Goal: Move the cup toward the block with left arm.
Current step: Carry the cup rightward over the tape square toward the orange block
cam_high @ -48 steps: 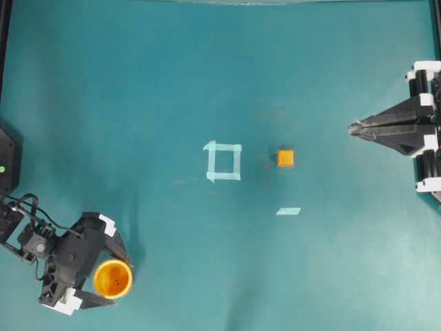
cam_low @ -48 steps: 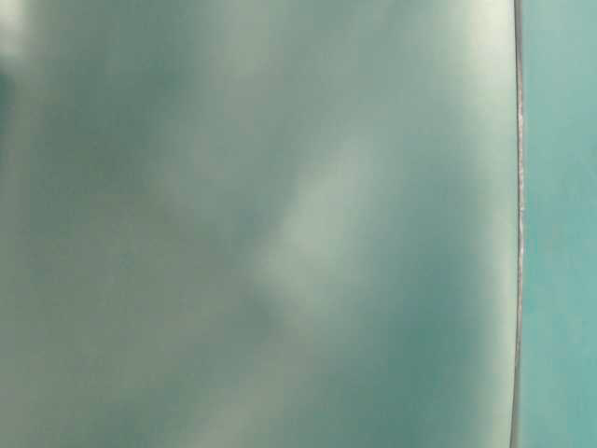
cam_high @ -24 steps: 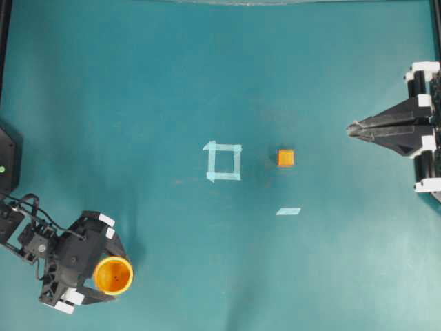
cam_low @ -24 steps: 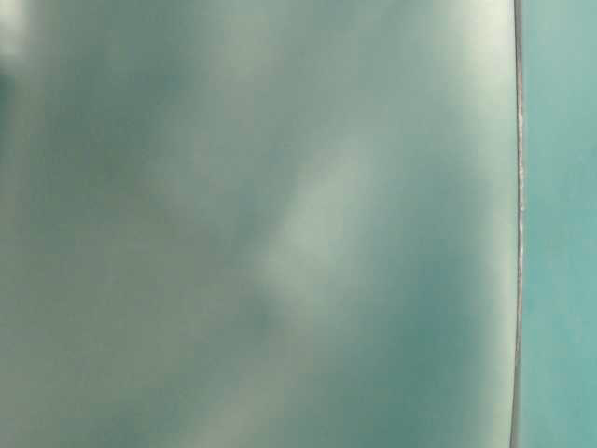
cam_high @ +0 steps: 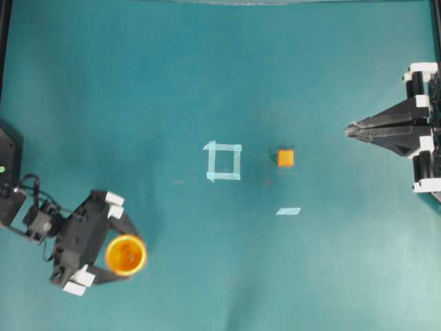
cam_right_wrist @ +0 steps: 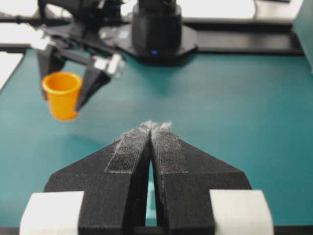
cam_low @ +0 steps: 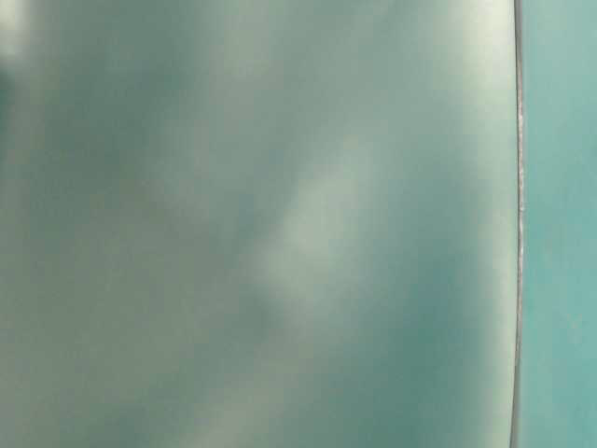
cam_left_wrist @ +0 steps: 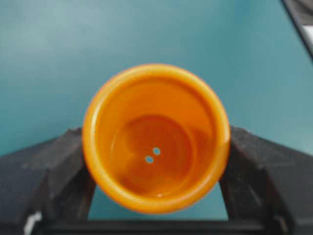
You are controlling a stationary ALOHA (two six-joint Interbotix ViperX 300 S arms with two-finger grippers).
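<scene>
The yellow-orange cup [cam_high: 125, 254] sits between the fingers of my left gripper [cam_high: 122, 254] at the near left of the table, upright and open side up. In the left wrist view both black fingers [cam_left_wrist: 58, 166] press the walls of the cup [cam_left_wrist: 155, 137], so the gripper is shut on it. The right wrist view shows the cup [cam_right_wrist: 62, 95] held a little above the mat with a shadow under it. The small orange block [cam_high: 285, 158] lies right of centre, far from the cup. At the right edge my right gripper [cam_high: 353, 129] is shut and empty, its pads [cam_right_wrist: 155, 126] touching.
A pale tape square outline [cam_high: 223, 161] lies left of the block and a pale tape strip [cam_high: 289, 211] lies below it. The left arm's black base [cam_right_wrist: 156, 29] stands at the left table edge. The table-level view shows only blurred teal.
The left gripper's fingers closed onto the cup. It then moved up and to the right in the overhead view, carrying the cup with it. The right gripper has not moved.
</scene>
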